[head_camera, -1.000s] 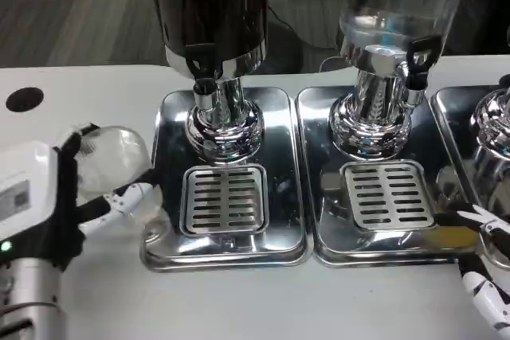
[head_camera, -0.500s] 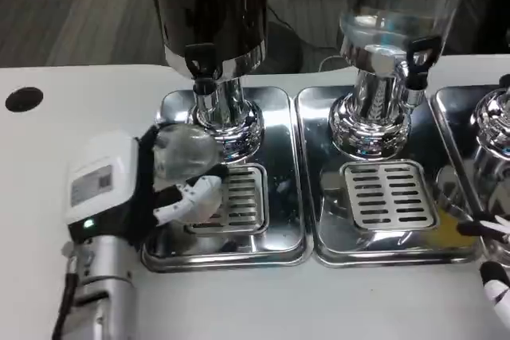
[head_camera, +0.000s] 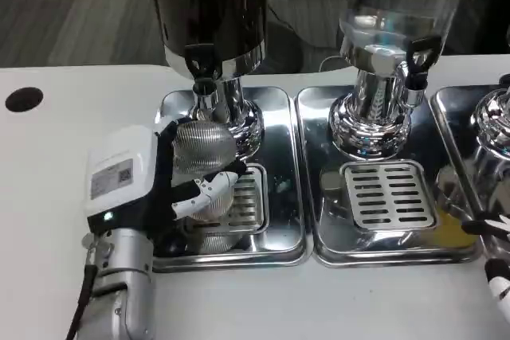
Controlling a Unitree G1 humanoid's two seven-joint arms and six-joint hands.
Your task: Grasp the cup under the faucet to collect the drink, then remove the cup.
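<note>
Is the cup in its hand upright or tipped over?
Upright: the clear cup stands on the drip grille, mouth up beneath the dark dispenser's tap, held by the left hand.

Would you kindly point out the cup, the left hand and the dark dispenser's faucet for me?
cup (head_camera: 203, 147), head view, on its clear ribbed side wall.
left hand (head_camera: 139, 185), head view, on the hand's middle, at the edge of its white back.
faucet (head_camera: 202, 69), head view, on its black spout.
</note>
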